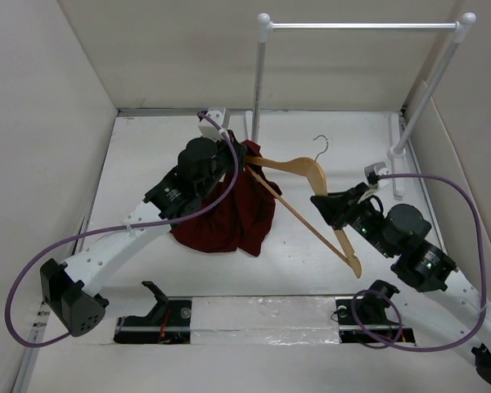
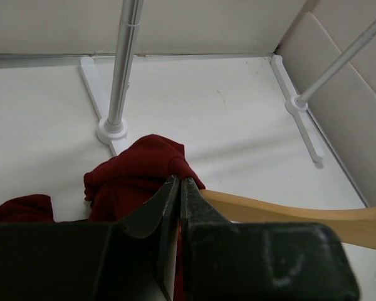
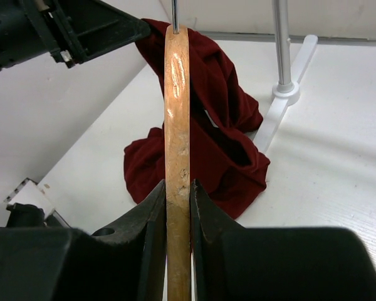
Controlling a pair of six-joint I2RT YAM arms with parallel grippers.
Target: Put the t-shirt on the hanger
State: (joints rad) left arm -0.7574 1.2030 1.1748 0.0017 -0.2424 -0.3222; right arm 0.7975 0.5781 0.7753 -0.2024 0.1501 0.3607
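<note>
While the left jaws are pressed together on a fold of the t-shirt (image 1: 229, 214), the cloth is lifted at the left tip of the hanger (image 1: 299, 168), and most of it lies bunched on the counter (image 1: 147, 155) below. The hanger is held tilted above the counter, its right wooden arm pinched between the right jaws. Only the left tip appears to be tucked into the shirt. The task is judged barely begun: the shirt has yet to be drawn over both shoulders.
</note>
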